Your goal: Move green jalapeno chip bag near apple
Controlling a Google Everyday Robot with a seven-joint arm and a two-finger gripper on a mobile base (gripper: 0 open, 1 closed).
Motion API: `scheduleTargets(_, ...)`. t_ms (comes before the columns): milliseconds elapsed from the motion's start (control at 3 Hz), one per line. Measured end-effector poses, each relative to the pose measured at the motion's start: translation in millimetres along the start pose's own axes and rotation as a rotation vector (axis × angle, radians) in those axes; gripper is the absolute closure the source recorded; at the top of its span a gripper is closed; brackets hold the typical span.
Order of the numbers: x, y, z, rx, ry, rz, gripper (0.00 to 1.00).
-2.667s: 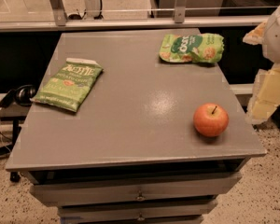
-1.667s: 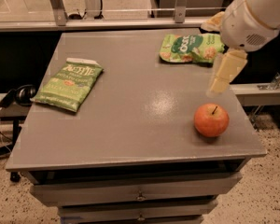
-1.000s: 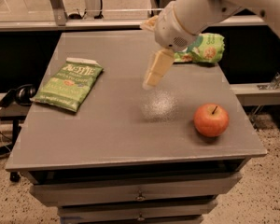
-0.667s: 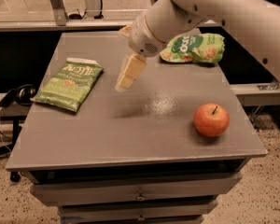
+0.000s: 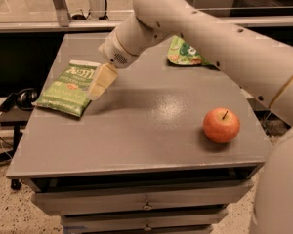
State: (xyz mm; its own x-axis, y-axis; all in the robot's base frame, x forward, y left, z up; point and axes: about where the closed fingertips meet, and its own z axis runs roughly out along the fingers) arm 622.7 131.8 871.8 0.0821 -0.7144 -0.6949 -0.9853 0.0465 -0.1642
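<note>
The green jalapeno chip bag lies flat on the left part of the grey table, olive green with white lettering and a white top strip. The apple, red-orange with a short dark stem, sits at the front right of the table, far from the bag. My gripper hangs on the white arm that reaches in from the right. It is just over the right edge of the chip bag.
A brighter green bag with a round white logo lies at the back right, partly behind my arm. Drawers sit below the table front. Cables and a dark object lie left of the table.
My arm has swept from the right side of the table, past the apple and the bright green bag, leftward to the chip bag. Bags and apple have not moved.
</note>
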Motion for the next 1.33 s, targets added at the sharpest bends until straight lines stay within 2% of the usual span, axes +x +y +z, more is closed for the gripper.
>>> scheduleTargets(333, -15.9, 4.0, 29.9, -0.076, -0.014, 0.056, 0.0)
scheduleTargets(667, -19.6, 9.7, 47.4, -0.127, -0.014, 0.109, 0.16)
scheduleTargets(1333, -12.0, 15.6, 56.8, -0.16, 0.006, 0.185, 0.63)
